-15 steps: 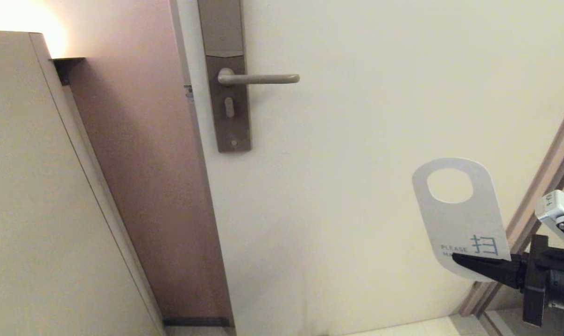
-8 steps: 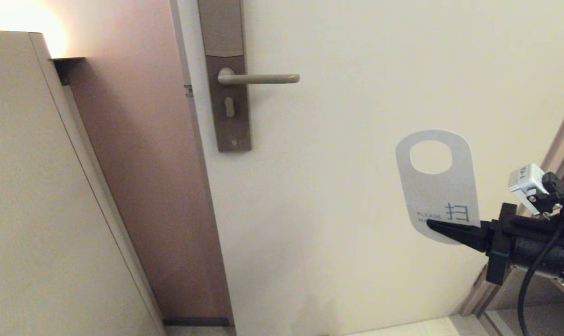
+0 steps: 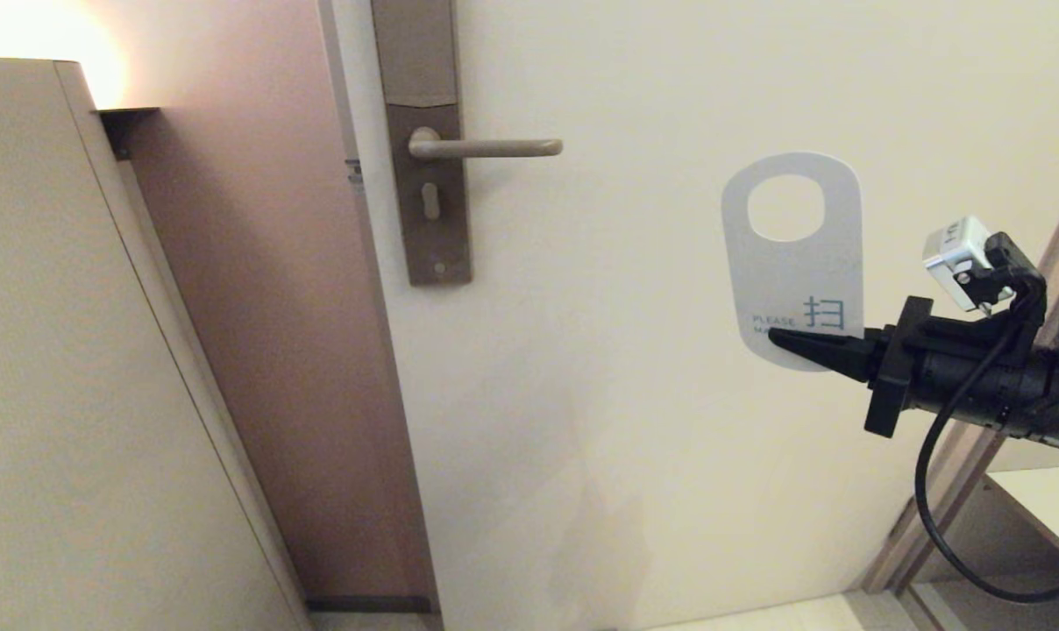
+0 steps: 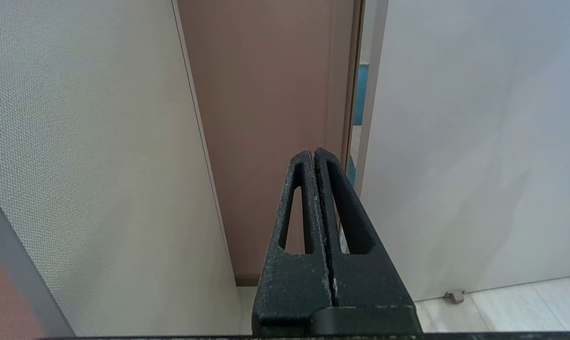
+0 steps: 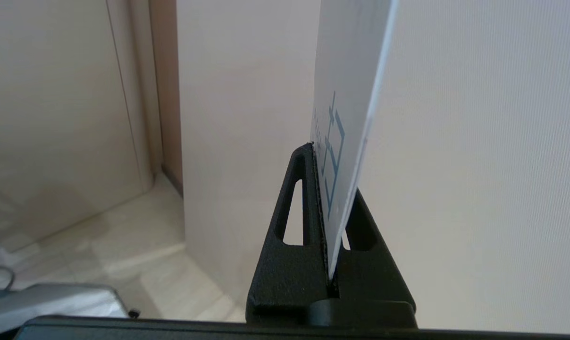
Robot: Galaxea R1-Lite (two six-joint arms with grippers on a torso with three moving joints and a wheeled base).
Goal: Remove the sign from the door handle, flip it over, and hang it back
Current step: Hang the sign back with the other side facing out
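From the head camera there is one flat white card sign [image 3: 792,263] with a rounded top, an oval hole and teal letters. It stands upright in the air in front of the cream door [image 3: 670,394]. It is to the right of the one slim grey metal door handle [image 3: 486,147], a little lower than it and well apart from it. Nothing hangs on the handle. The handle sticks out sideways from one tall brown plate [image 3: 429,149] with a keyhole. The one black right gripper [image 3: 779,337] comes in from the right and pinches the bottom end of the sign.

From the left wrist camera, the one black left gripper [image 4: 312,153] is squeezed tight together with nothing in it. It points at the brown strip of wall between a pale panel and the door.

From the right wrist camera, two black fingers [image 5: 294,203] clamp the sign's [image 5: 346,94] lower edge, with the white side and teal print showing.
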